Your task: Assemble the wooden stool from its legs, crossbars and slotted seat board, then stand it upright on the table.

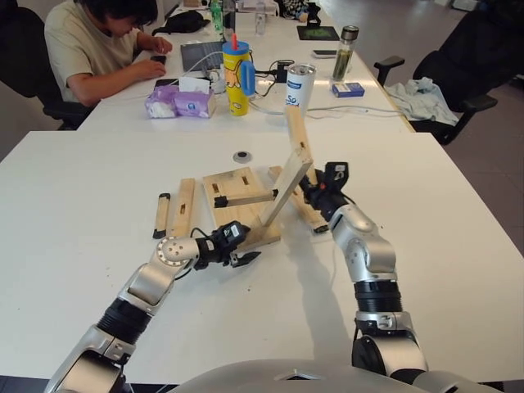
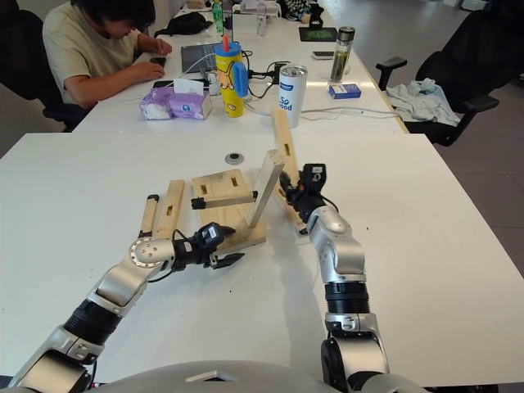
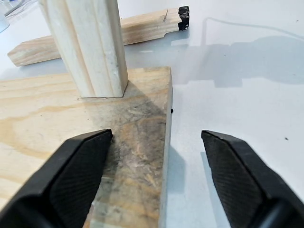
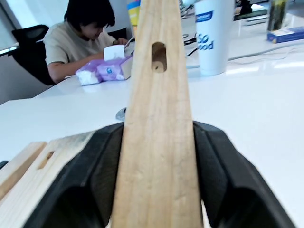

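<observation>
Right tool (image 4: 159, 132): pinched on both faces of a pale, smooth wooden slat with an oval mortise (image 4: 159, 71), holding it raised beside the board, probably to line up a joint.
Left tool (image 3: 156, 140): spread wide, straddling the near corner of the flat, rough-grained slotted seat board (image 1: 237, 192), apparently ready to steady it.
Leaning leg (image 3: 92, 47): square pale post, foot on the board, tilted toward the right tool.
Spare parts: two wooden bars (image 1: 187, 205) lie on the white bench (image 1: 82, 188) left of the board.
</observation>
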{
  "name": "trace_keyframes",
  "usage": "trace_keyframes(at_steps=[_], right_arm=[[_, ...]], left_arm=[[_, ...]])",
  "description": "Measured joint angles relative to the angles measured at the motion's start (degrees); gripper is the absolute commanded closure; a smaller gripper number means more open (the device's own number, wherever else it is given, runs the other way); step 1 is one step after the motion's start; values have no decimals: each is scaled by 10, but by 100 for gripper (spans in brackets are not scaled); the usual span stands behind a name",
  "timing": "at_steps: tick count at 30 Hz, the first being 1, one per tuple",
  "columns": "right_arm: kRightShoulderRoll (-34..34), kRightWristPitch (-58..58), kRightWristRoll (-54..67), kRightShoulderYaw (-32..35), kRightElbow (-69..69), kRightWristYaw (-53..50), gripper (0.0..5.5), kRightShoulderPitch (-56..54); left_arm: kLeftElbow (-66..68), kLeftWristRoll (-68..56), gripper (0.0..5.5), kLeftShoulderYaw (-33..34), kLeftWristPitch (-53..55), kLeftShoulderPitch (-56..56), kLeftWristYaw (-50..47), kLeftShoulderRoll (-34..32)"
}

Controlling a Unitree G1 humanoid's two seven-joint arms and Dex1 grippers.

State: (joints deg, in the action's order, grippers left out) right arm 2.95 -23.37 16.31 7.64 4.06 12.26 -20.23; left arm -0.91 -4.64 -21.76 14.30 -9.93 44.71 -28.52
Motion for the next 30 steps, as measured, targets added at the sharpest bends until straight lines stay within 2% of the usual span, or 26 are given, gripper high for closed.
trace_keyframes(at_steps=[7,11,12,17,21,24,28,30], right_arm=[[21,5,88,48,-43,52,344,-25],[31,-17,170,65,-89,93,344,-48],[35,-30,199,69,-104,106,344,-53],[77,-129,367,85,-176,183,344,-49],[145,-228,505,88,-232,267,344,-11],[193,-271,547,82,-256,313,344,20],[222,-301,564,52,-272,348,344,69],[228,-304,563,31,-286,361,344,87]], left_arm=[[-42,-6,200,27,3,17,30,-47],[-100,-57,200,63,51,38,48,-56],[-124,-95,200,83,79,43,58,-57],[-210,-287,119,171,219,81,119,-85],[-251,-484,46,261,314,84,132,-90],[-262,-591,13,304,349,73,98,-79],[-250,-774,13,345,367,19,-6,-53],[-244,-828,13,355,364,-4,-51,-47]])
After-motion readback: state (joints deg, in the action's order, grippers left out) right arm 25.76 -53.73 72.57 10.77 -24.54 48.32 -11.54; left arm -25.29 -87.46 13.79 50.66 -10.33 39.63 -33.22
